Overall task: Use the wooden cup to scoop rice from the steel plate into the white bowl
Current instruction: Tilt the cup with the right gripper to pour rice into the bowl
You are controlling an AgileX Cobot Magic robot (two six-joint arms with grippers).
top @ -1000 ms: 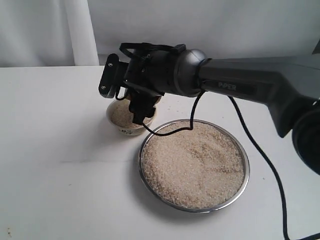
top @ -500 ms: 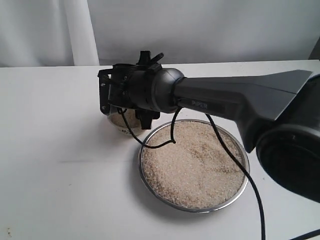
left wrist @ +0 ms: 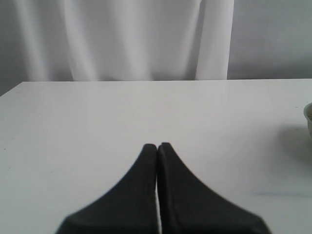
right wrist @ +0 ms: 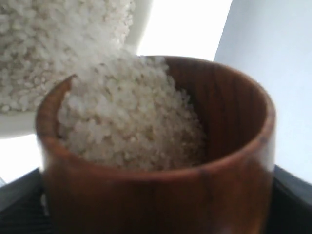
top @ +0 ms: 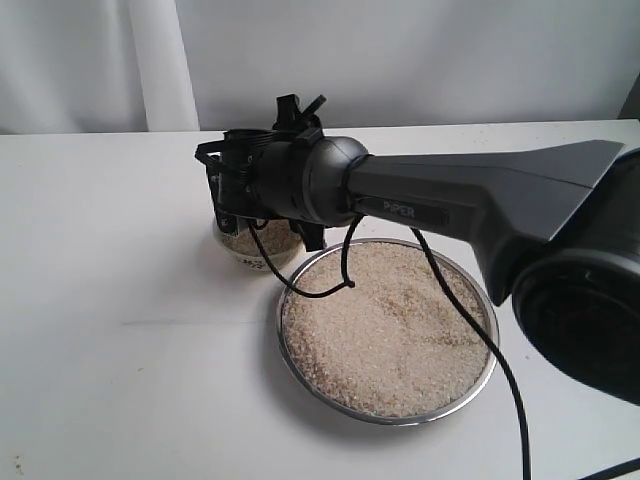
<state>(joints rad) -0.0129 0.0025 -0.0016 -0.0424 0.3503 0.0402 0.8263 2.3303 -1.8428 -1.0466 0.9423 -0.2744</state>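
The wooden cup [right wrist: 161, 195] fills the right wrist view, tipped so that rice [right wrist: 131, 122] slides from its mouth onto the heap in the white bowl [right wrist: 141, 24]. My right gripper [top: 228, 195] is shut on the cup just above the white bowl [top: 245, 252]; in the exterior view the wrist hides the cup. The steel plate [top: 390, 420], to the right of the bowl and nearer the camera, is heaped with rice [top: 390, 325]. My left gripper [left wrist: 157, 146] hovers shut over bare table with nothing in it. The bowl's edge [left wrist: 308, 117] shows at that view's border.
A black cable [top: 300, 285] loops down from the right wrist over the plate's far-left rim. The right arm [top: 470, 205] stretches across above the plate's far side. A white curtain [top: 160, 60] hangs behind the white table [top: 120, 350].
The right wrist has rolled over above the bowl, tipping the cup, and has shifted slightly to the right since half a second ago. Plate and bowl stay put.
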